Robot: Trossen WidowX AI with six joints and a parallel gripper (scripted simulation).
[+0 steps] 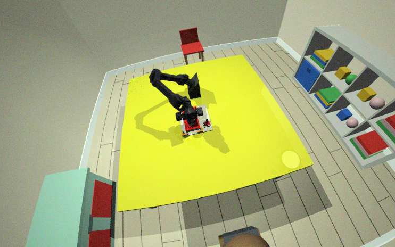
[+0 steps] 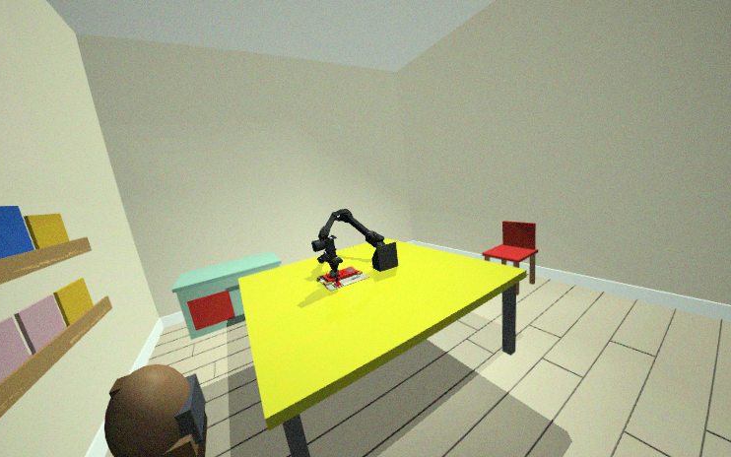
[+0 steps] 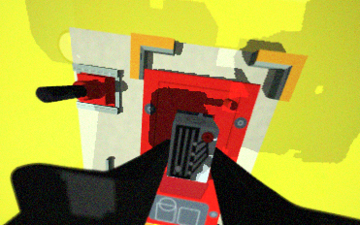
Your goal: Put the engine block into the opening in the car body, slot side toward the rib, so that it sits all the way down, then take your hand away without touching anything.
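My gripper (image 3: 190, 147) (image 2: 335, 274) is shut on the grey engine block (image 3: 187, 150), which shows dark ribs and a small red round cap on top. The block is held over the red car body (image 3: 247, 104) (image 1: 191, 126). In the wrist view it hides the part of the body under it, so the opening and the rib cannot be made out. How far the block is above or in the body cannot be told. In the top view the arm covers the block.
The car body sits on a light board (image 3: 111, 145) (image 1: 208, 112) with orange corner brackets (image 3: 137, 55) (image 3: 292, 73). A red base with a black lever (image 3: 62, 92) stands on the board beside the body. The board lies on the yellow table (image 1: 239, 122) (image 2: 385, 317).
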